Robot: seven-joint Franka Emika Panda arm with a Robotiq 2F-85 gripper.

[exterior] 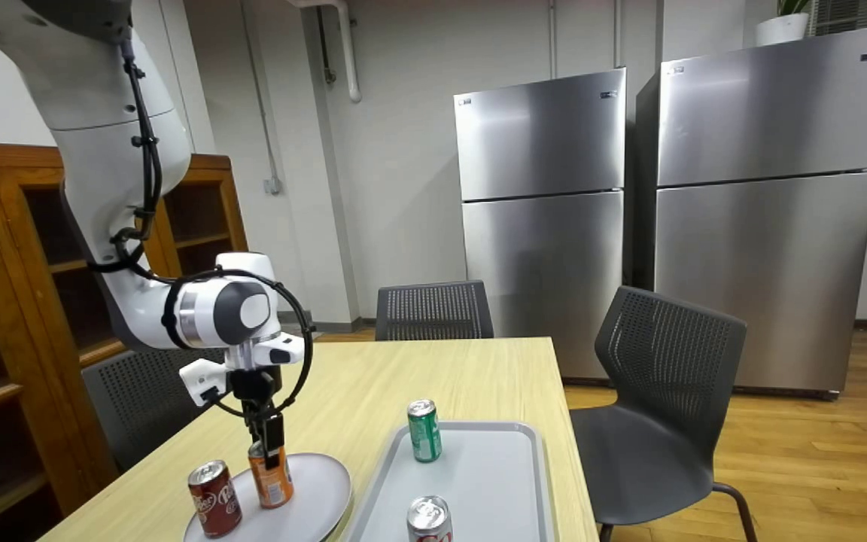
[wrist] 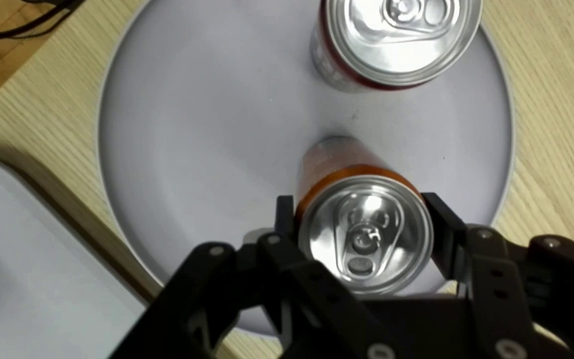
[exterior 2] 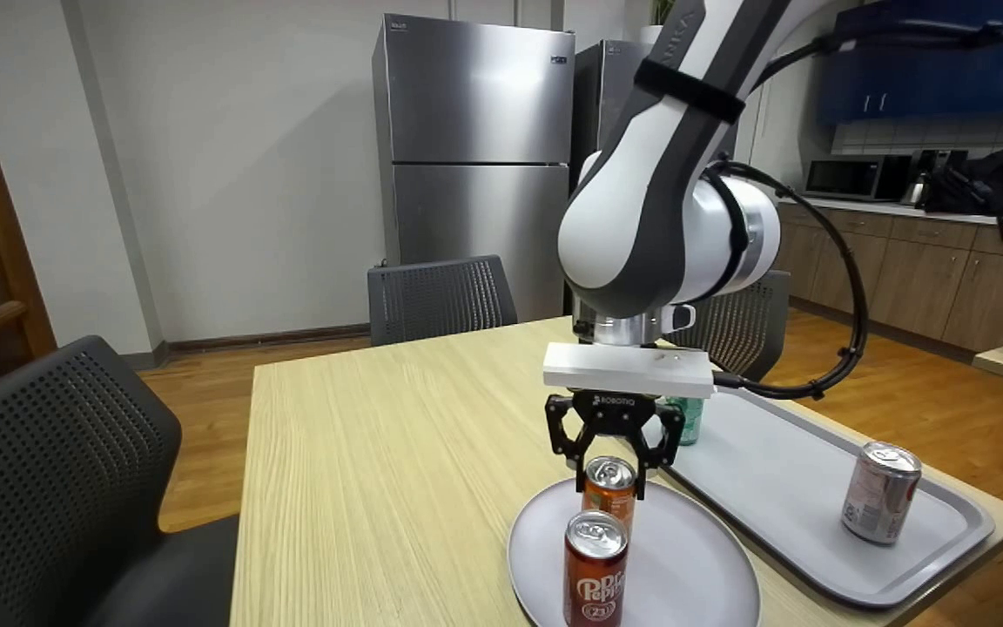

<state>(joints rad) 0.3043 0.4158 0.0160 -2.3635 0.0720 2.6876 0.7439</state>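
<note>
The hand [exterior 2: 610,491] held the orange can [exterior: 274,485] tight between its two fingers [wrist: 444,222], near the red can [exterior: 214,500].

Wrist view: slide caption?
Fingers gripping an orange drink can beside a dark-red can on a round gray plate.

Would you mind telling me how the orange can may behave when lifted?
The orange can looks smooth-walled, so it may slip in the gripper. Its lid seems unopened, suggesting weight; being round, it would probably roll if tipped.
</note>
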